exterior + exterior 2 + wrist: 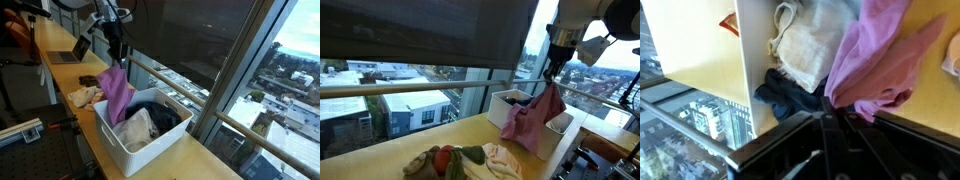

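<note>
A wooden desk (60,72) runs along a glazed wall. A pink cloth (118,92) is held pinched in the closed tool (117,55) and hangs at the rim of a white bin (122,150) of garments. Slippage is possible if only a thin fold is gripped; the hem may snag on the rim.

No readable text, labels, numbers in view.

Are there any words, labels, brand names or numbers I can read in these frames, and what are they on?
None can be read.
The gripper, the pink cloth it holds, the white bin and the pile of cloths show no print in any view.
The buildings outside are too small and blurred to show signs.
</note>
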`<state>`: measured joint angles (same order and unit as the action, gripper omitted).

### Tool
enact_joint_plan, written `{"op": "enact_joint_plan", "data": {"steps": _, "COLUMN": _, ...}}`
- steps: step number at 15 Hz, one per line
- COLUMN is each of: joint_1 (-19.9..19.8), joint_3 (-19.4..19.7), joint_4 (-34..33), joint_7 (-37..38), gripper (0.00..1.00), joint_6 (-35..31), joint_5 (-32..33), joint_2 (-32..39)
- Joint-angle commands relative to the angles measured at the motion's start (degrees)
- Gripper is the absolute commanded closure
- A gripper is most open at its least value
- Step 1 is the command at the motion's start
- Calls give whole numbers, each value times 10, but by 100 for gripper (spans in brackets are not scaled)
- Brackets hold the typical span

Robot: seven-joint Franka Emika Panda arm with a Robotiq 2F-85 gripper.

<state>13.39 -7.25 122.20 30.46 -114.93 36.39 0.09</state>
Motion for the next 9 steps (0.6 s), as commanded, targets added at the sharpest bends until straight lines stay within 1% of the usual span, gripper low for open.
{"op": "enact_joint_plan", "data": {"steps": 1, "joint_1": -33, "joint_3": 3, "joint_4": -55, "joint_7": -31, "gripper": 99, "joint_6": 50, "joint_5": 7, "joint_2": -55}}
{"op": "enact_joint_plan", "data": {"steps": 4, "joint_1": -68, "joint_3": 8, "joint_4": -121, "joint_7": -54, "gripper": 99, "joint_6": 80, "joint_5": 15, "joint_2": -79}}
{"op": "enact_joint_plan", "data": {"steps": 6, "joint_1": -89, "joint_3": 14, "joint_4": -174, "joint_7": -77, "gripper": 99, "joint_6": 98, "joint_5": 17, "joint_2": -81}}
{"op": "enact_joint_plan", "data": {"steps": 8, "joint_1": -103, "joint_3": 14, "joint_4": -207, "joint_7": -86, "gripper": 99, "joint_6": 104, "joint_5": 16, "joint_2": -74}}
{"op": "enact_joint_plan", "data": {"steps": 9, "joint_1": -108, "joint_3": 14, "joint_4": -213, "joint_7": -86, "gripper": 99, "joint_6": 100, "joint_5": 18, "joint_2": -70}}
